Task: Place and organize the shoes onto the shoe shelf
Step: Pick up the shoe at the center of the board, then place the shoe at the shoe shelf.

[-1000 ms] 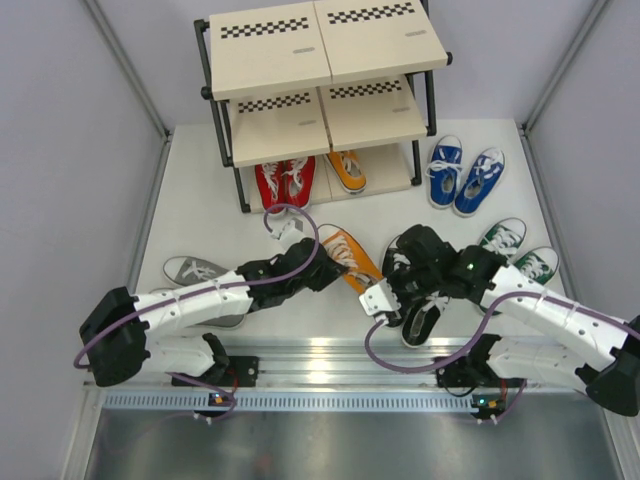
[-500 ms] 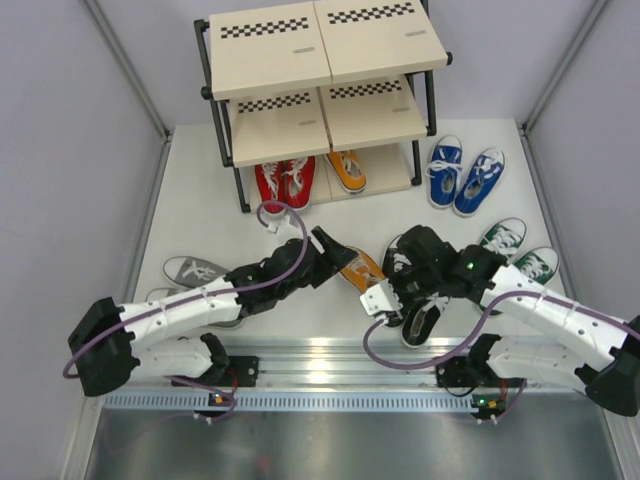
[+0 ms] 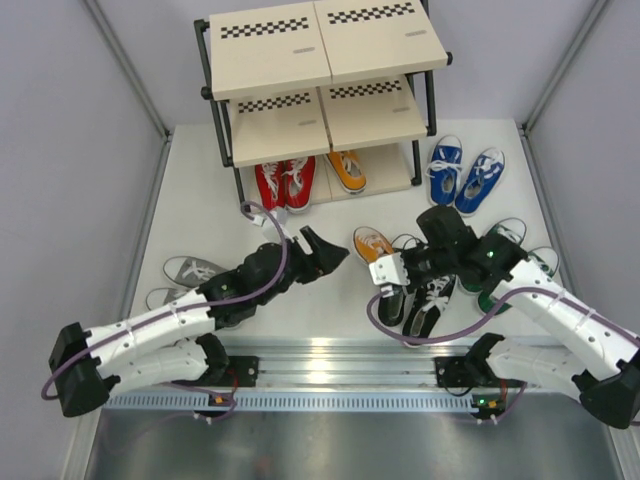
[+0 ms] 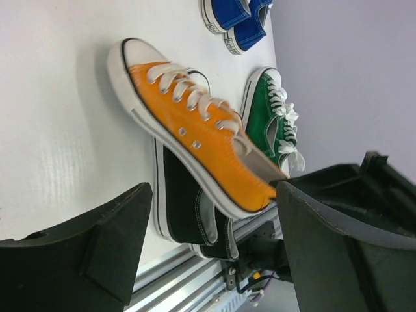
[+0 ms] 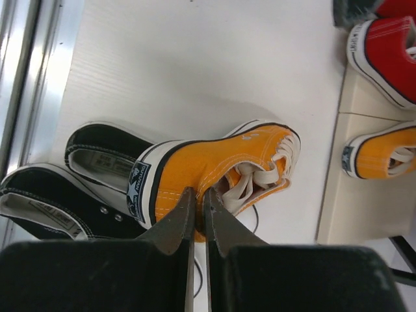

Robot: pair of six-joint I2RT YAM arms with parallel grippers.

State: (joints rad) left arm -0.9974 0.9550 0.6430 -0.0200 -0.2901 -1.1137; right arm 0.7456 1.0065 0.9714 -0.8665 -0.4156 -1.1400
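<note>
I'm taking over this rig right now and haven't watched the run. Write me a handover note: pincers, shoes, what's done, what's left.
Right pincer: shut on the heel collar of the held orange shoe, above the black pair.
Left pincer: open, holding nothing, facing that shoe.
Done: the shoe shelf has the red pair and the other orange shoe on its bottom tier.
On the table: grey pair, black pair, green pair, blue pair.
Left: shelve the held shoe beside its mate, then the four pairs.
</note>
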